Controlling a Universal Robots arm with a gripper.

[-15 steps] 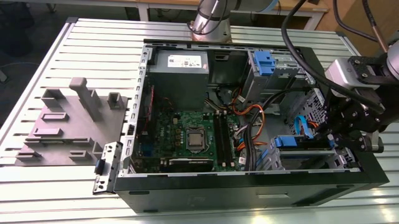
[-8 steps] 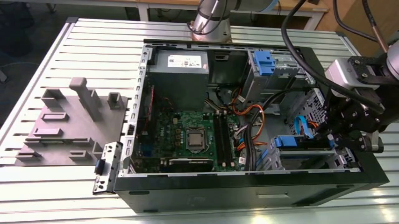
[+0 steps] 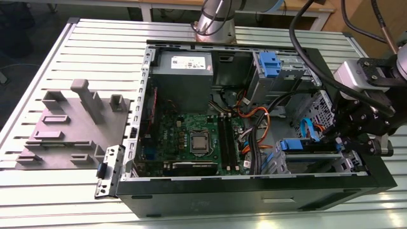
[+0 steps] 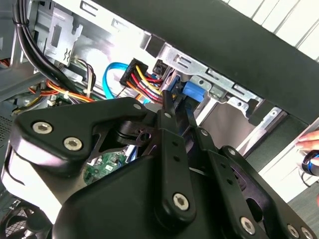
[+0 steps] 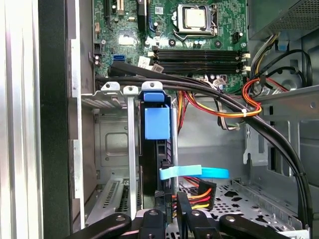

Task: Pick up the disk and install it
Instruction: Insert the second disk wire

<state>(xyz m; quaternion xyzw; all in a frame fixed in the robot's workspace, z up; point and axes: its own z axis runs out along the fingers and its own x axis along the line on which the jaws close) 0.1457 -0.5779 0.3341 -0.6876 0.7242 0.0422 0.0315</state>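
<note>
The disk stands on edge in the drive bay at the case's near corner on the exterior view's right, its blue carrier tab facing the motherboard. In the first wrist view the disk runs down the metal bay toward my gripper. The gripper's two black fingers stand almost together, a gap narrower than the disk is thick, and their tips sit at its near end. In the second wrist view the gripper meets the blue carrier end of the disk. My gripper reaches into the case from the exterior view's right.
The open computer case lies on a slatted table. A blue data cable and a red-yellow power plug hang beside the disk. Thick black cables run between the bay and the motherboard. A grey fixture and a hand are outside the case.
</note>
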